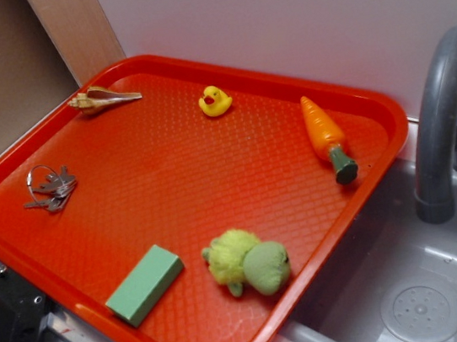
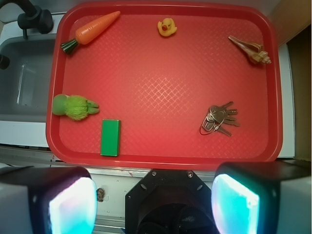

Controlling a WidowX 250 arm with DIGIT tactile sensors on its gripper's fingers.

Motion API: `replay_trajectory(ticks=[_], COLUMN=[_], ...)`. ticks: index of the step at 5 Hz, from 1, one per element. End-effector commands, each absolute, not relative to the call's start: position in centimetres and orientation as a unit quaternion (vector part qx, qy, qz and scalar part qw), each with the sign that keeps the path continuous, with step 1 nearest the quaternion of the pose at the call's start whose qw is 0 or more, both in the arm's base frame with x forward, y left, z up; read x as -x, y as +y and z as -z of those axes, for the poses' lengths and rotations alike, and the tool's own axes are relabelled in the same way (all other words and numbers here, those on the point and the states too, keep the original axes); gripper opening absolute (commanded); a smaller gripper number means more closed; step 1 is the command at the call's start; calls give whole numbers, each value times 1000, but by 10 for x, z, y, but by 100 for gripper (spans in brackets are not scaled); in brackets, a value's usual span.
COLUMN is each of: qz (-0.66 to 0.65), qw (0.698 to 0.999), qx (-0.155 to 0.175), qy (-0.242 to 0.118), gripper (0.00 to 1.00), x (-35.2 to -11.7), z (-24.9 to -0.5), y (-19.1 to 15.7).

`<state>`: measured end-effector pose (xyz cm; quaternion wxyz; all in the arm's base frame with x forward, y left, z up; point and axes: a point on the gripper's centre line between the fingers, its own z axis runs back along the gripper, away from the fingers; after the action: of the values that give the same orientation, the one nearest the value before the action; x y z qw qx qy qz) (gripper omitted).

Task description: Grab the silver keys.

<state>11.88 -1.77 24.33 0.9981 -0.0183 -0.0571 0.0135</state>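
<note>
Gripper (image 2: 153,195) seen only in the wrist view, high above the tray; its two fingers (image 2: 68,204) sit wide apart at the lower corners of that view with nothing between them, so jaws spread and empty; no contact with anything. Below it, the red tray (image 2: 161,153) fills most of the view; its near rim lies just ahead of the gripper base. The silver keys (image 2: 220,119) lie flat on the tray, on the right of the wrist view, a fanned bunch with a thin wire ring at the near end; in the exterior view the same keys (image 1: 50,188) rest near the tray's left rim, apart from every other object. Nearest neighbour is the tan seashell (image 2: 250,50), further up the same side, well apart. The green block (image 2: 110,137), green plush toy (image 2: 73,107), carrot (image 2: 92,29) and rubber duck (image 2: 167,27) lie elsewhere on the tray, clear of the keys; grey sink (image 1: 417,298) and faucet (image 1: 443,124) beside the tray. Judgement: task not yet begun; gripper needs to travel to the right and descend. Risks: keys are thin and lie flat, so fingers may close above them or scrape the textured tray; pinching a single blade or the ring could let the bunch swing and slip; an off-centre descent could push the keys toward the rim.
</note>
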Motion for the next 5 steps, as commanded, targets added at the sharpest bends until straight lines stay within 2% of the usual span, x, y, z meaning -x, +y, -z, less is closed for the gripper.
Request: replay_trajectory(ticks=[1,2,3,4,5], qz=[-13,-137,-261,-379,-371], qw=[998,987,965,925,929], qx=[18,-10,-1,-14,-5], qy=[-57,-80,-40,-15,-16], gripper=[100,100,100,100,100], x=[-119,-161,-182,-172,-161], z=[-243,-251,-231,-185,-134], y=[-18,-1,44,84,99])
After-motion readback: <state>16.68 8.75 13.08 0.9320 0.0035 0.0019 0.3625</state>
